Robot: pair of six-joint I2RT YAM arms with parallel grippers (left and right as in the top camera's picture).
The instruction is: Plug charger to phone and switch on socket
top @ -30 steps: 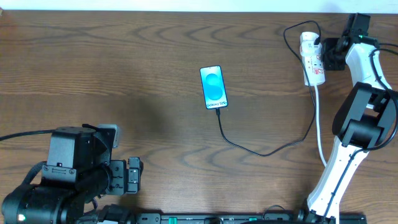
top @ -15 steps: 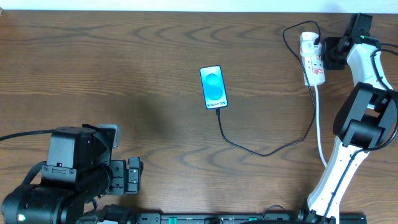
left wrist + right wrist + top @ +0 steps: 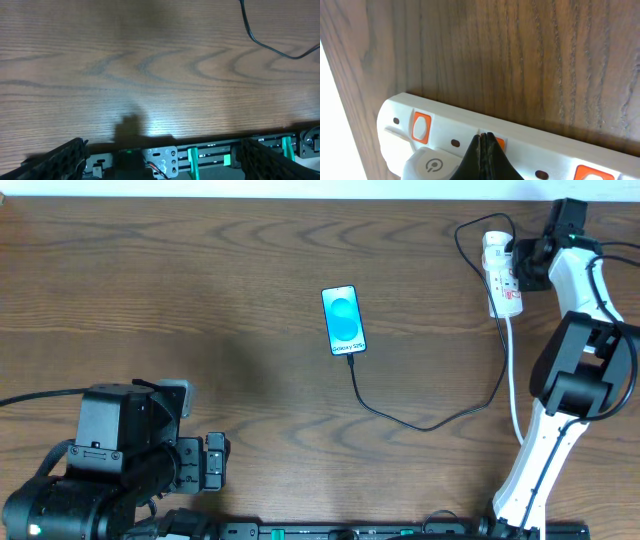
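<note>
The phone lies face up mid-table, blue screen lit. The black charger cable runs from its lower end in a loop to the white socket strip at the far right; the cable also shows in the left wrist view. My right gripper is shut, its tips pressed against an orange-red switch on the strip. A white adapter sits plugged into the strip beside the tips. My left gripper is open and empty over the table's near edge.
The strip's white cord runs down the right side beside the right arm. Another orange switch sits at the strip's end. The white band beyond the table runs behind the strip. The left arm's base is at the lower left.
My right gripper has shifted slightly up and left along the socket strip. The phone, cable and left arm have not moved.
</note>
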